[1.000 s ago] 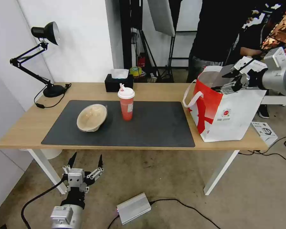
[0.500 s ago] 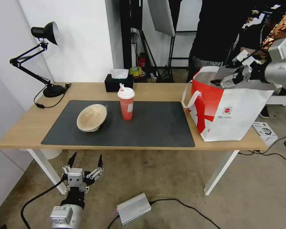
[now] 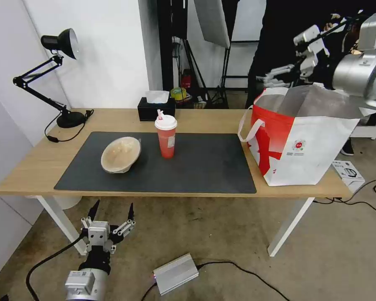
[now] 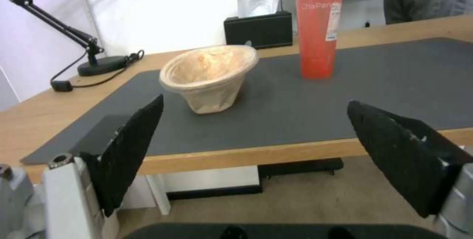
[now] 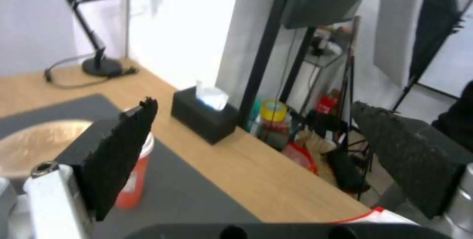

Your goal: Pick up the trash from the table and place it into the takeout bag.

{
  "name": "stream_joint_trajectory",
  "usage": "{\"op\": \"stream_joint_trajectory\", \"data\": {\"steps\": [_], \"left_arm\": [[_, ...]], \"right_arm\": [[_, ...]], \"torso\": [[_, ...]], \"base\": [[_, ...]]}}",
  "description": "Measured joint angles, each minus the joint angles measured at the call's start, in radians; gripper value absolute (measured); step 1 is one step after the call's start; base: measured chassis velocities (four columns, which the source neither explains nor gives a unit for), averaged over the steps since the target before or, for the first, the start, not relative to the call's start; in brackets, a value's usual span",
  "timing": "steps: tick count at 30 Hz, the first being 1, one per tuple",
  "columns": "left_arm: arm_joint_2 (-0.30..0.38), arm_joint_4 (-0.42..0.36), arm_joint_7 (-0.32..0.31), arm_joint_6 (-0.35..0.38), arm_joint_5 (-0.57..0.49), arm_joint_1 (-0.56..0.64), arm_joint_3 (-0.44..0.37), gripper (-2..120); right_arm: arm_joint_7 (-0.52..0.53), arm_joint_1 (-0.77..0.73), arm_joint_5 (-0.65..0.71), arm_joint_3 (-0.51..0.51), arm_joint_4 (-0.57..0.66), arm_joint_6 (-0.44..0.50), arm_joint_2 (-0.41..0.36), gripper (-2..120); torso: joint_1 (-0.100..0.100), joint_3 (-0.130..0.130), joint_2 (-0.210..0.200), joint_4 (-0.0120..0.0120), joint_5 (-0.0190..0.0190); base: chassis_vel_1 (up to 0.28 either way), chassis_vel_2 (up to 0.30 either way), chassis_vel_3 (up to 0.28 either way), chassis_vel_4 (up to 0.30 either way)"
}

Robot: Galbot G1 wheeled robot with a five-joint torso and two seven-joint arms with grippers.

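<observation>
Above the bag [image 3: 305, 142], my right gripper [image 3: 286, 71] hangs open and empty; left gripper [image 3: 111, 215] open in front of the table [image 3: 29, 167]

We see the mat [image 3: 204, 163] bare between red cup [image 3: 166, 137] and takeout bag [image 3: 298, 140]; the bag's mouth at 2 o'clock lies unobstructed beneath the right end effector [image 3: 280, 69].

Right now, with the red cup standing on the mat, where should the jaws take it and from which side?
Probably around the red cup's straight wall, below the white lid, coming in level from the front table edge. It stands upright and tall, with the straw on top, so a top approach looks awkward. The tan bowl sits apart on its left, leaving room. The left gripper hangs open in front of the table.
</observation>
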Motion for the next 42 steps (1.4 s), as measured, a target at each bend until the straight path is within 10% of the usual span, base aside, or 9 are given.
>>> {"op": "stream_joint_trajectory", "data": {"steps": [10, 22, 42], "left_arm": [[-0.007, 0.001, 0.0, 0.0, 0.004, 0.002, -0.001, 100], [-0.015, 0.01, 0.0, -0.003, 0.01, 0.0, -0.001, 100], [-0.055, 0.007, -0.005, -0.025, 0.026, 0.023, -0.03, 100]], "right_arm": [[0.155, -0.201, 0.012, 0.15, 0.057, 0.142, -0.017, 100], [0.184, -0.638, -0.276, 0.495, 0.079, 0.316, -0.038, 100], [0.312, -1.157, -0.653, 0.753, 0.27, 0.45, 0.201, 100]], "torso": [[0.0, 0.0, 0.0, -0.0002, 0.0004], [0.0, 0.0, 0.0, -0.0003, 0.0002], [0.0, 0.0, 0.0, -0.0004, 0.0002]], "base": [[0.0, 0.0, 0.0, 0.0], [0.0, 0.0, 0.0, 0.0], [0.0, 0.0, 0.0, 0.0]]}}
